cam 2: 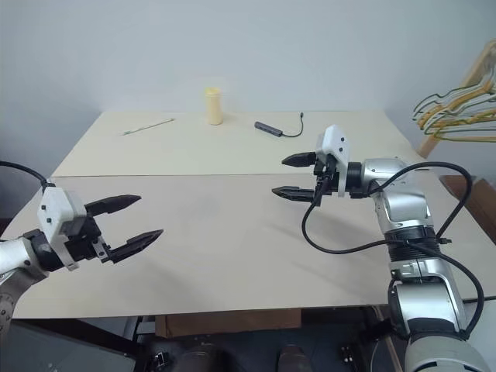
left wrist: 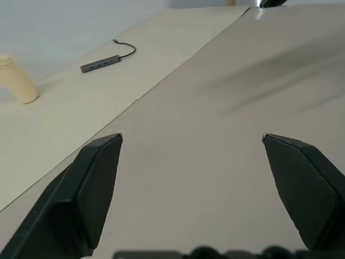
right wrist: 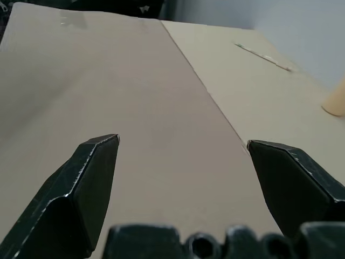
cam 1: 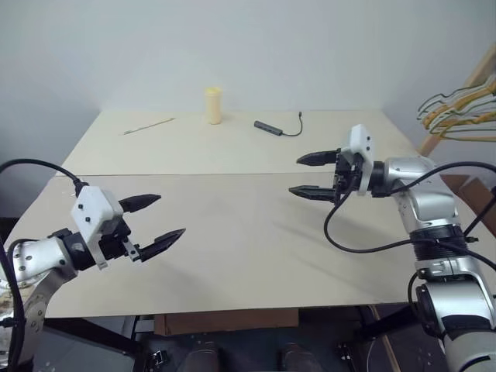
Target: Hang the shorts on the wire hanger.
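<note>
1. The left gripper is held wide open above the table, with nothing between its fingers.
2. The right gripper is likewise spread wide and empty.
3. Hangers are seen bunched at the far right; the task's own cannot be told among them.

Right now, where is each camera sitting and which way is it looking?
Left and right eye views: on the head, looking down over the table; both arms show, left gripper and right gripper open.
Left wrist view: along its fingers toward the cable hub and yellow bottle.
Right wrist view: along its fingers across the table.
Shared: the bottle, in both eye views too.
</note>
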Robot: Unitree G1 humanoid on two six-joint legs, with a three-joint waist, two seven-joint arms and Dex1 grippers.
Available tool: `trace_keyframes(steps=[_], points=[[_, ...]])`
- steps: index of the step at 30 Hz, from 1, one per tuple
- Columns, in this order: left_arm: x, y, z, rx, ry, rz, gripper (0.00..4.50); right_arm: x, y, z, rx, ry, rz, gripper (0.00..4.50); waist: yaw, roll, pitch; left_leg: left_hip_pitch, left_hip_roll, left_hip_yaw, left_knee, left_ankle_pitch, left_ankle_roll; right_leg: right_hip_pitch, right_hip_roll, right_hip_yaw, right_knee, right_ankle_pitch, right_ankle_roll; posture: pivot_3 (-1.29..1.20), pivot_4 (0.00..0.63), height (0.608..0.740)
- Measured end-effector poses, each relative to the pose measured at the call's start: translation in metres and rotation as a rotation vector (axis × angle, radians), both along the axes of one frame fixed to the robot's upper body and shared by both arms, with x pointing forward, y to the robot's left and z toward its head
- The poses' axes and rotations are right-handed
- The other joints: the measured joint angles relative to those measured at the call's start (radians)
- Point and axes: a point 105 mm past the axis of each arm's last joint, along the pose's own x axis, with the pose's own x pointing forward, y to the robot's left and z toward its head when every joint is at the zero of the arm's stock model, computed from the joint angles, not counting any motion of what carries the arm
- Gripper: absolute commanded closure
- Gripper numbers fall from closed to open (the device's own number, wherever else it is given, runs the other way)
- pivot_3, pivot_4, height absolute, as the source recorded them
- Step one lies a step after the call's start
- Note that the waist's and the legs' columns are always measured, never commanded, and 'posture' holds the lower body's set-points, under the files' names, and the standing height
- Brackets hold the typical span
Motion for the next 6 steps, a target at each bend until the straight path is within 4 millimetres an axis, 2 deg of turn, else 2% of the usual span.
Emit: trace_keyframes(steps=[6], points=[[0.001, -0.002, 0.002, -0.015, 0.005, 0.002, 0.0, -0.013, 0.002, -0.017, -0.02, 0.013, 0.019, 0.06, 0.006, 0.0, 0.0, 0.001, 0.001, 0.001, 0.0, 0.0, 0.0, 0.001, 0.001, -0.001, 0.0, -0.001, -0.002, 0.1, 0.047, 0.74]])
